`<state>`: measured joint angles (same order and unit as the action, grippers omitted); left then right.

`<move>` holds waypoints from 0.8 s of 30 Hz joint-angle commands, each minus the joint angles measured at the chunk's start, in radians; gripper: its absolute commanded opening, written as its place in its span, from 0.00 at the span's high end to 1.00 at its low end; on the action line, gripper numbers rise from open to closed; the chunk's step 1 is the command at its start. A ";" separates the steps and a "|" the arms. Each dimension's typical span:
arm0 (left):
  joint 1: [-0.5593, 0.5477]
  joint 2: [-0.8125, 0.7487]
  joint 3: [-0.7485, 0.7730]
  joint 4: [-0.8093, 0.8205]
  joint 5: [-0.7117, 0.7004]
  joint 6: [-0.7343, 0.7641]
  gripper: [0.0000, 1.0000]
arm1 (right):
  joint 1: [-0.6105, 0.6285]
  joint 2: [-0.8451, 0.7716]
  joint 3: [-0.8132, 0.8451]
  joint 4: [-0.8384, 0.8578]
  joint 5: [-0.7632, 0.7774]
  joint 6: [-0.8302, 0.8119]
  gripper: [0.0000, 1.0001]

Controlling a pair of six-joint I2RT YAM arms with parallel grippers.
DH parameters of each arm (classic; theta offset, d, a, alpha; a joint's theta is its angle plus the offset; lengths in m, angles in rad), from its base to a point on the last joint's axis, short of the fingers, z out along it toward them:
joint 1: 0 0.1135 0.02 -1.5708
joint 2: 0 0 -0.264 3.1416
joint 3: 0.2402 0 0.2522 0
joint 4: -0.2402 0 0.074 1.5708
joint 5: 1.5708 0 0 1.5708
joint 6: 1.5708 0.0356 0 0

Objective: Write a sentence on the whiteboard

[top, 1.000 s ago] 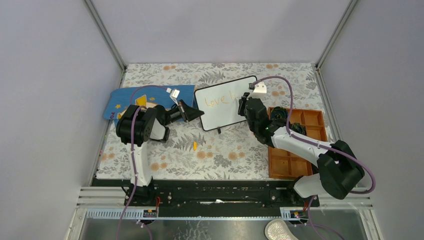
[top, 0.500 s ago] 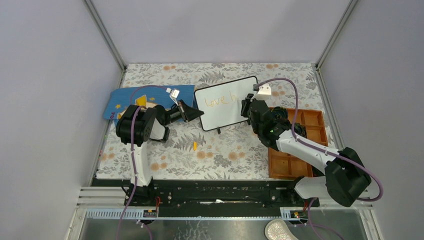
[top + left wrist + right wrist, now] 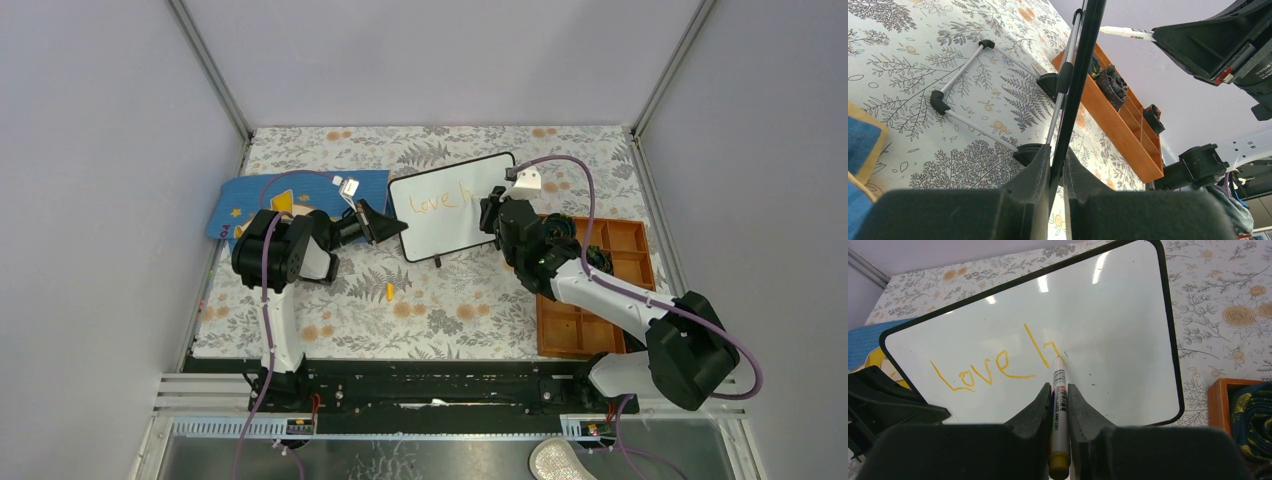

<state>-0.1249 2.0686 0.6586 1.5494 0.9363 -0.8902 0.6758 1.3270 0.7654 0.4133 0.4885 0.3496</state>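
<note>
The left gripper [image 3: 1057, 167] was clamped on the frame edge of the whiteboard [image 3: 1118, 335], which stood just ahead of the right gripper [image 3: 1059, 390]. That gripper was clamped on a marker [image 3: 1058, 374], tip at the sentence [image 3: 990, 371]. The board was judged light, stiff and slick-faced: hold the frame.

Plain walls [image 3: 440, 60] around a flowered cloth [image 3: 450, 300]
The walls are pale grey-lilac and meet at two aluminium posts [image 3: 210, 70]; the cloth shows grey leaves and orange flowers, a black rail [image 3: 430, 385] runs along its near edge; the light is soft.
</note>
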 commanded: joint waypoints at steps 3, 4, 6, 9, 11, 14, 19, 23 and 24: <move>-0.007 -0.005 -0.022 0.012 0.018 0.000 0.93 | -0.023 0.024 0.044 0.058 -0.011 0.017 1.00; -0.006 -0.004 -0.023 0.012 0.018 0.000 0.93 | -0.026 0.026 0.045 0.059 -0.012 0.018 1.00; -0.006 -0.004 -0.023 0.010 0.019 0.002 0.94 | -0.030 0.031 0.046 0.061 -0.013 0.020 1.00; -0.007 -0.004 -0.022 0.009 0.019 0.002 0.96 | -0.037 0.038 0.048 0.067 -0.014 0.020 1.00; -0.007 -0.004 -0.020 0.009 0.021 0.002 0.97 | -0.039 0.042 0.051 0.068 -0.016 0.022 1.00; -0.006 -0.004 -0.021 0.006 0.021 0.004 0.98 | -0.042 0.048 0.052 0.071 -0.015 0.020 1.00; -0.006 -0.005 -0.021 0.002 0.021 0.005 0.98 | -0.049 0.056 0.054 0.071 -0.013 0.019 1.00; -0.007 -0.004 -0.021 0.001 0.022 0.007 0.99 | -0.053 0.052 0.052 0.070 -0.001 0.016 1.00; -0.007 -0.005 -0.022 0.000 0.022 0.007 1.00 | -0.053 0.050 0.052 0.071 0.003 0.015 1.00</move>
<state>-0.1257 2.0686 0.6586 1.5494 0.9367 -0.8886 0.6350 1.3773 0.7761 0.4320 0.4763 0.3603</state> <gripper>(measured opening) 0.171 0.175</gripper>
